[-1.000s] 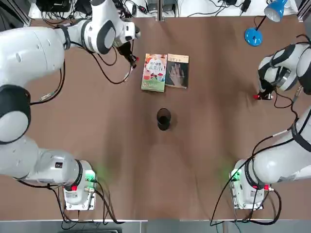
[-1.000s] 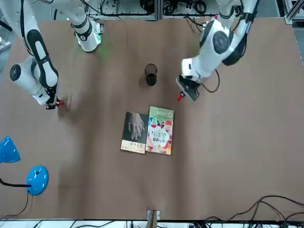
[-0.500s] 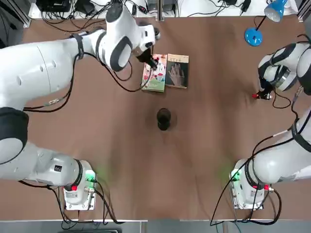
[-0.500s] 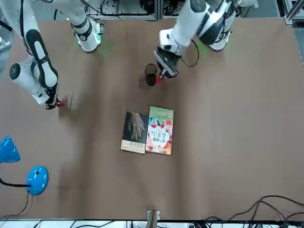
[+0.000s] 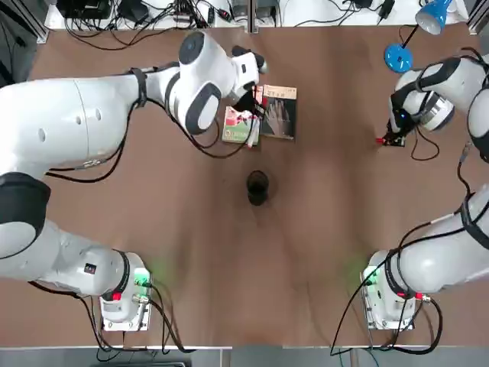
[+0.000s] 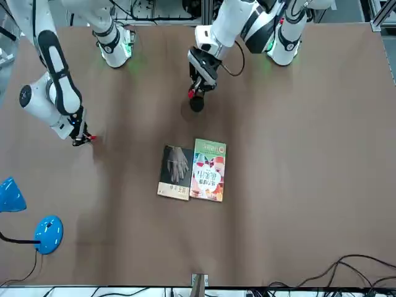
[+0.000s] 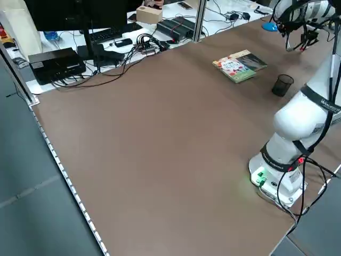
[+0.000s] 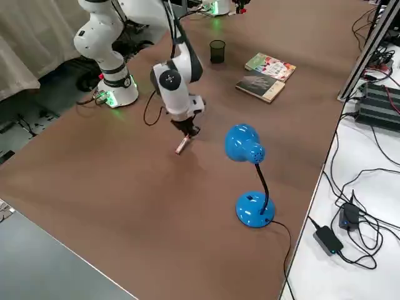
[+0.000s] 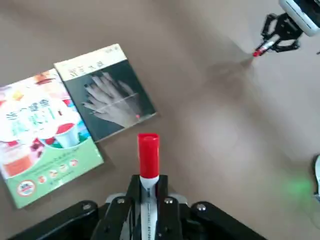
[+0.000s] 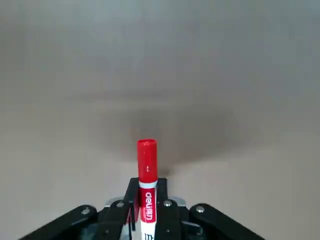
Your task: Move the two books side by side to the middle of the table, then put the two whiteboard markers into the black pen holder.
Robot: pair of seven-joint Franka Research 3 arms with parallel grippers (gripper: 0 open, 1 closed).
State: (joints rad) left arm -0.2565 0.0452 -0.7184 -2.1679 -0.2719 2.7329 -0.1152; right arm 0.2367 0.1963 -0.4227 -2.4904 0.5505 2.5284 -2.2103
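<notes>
The two books lie side by side, flat on the table (image 5: 328,229): the colourful one (image 5: 241,121) and the dark grey one (image 5: 280,113). Nearer the arms' bases stands the black pen holder (image 5: 257,187), upright. My left gripper (image 6: 198,85) is shut on a whiteboard marker (image 9: 148,156), red cap pointing down. In the front view it hangs just above the pen holder (image 6: 197,104); from overhead it overlaps the books. At the table's right side my right gripper (image 5: 395,138) is shut on the other marker (image 10: 147,162), held a little above the bare tabletop.
A blue desk lamp (image 8: 249,150) stands at the far right corner, its round base (image 5: 398,57) just beyond my right gripper. Cables and boxes line the table's far edge (image 7: 106,53). The arm bases (image 5: 122,294) sit at the near edge.
My left arm has swung a little further towards the middle, carrying its marker over the books towards the pen holder. The right gripper has shifted slightly inward with its marker.
</notes>
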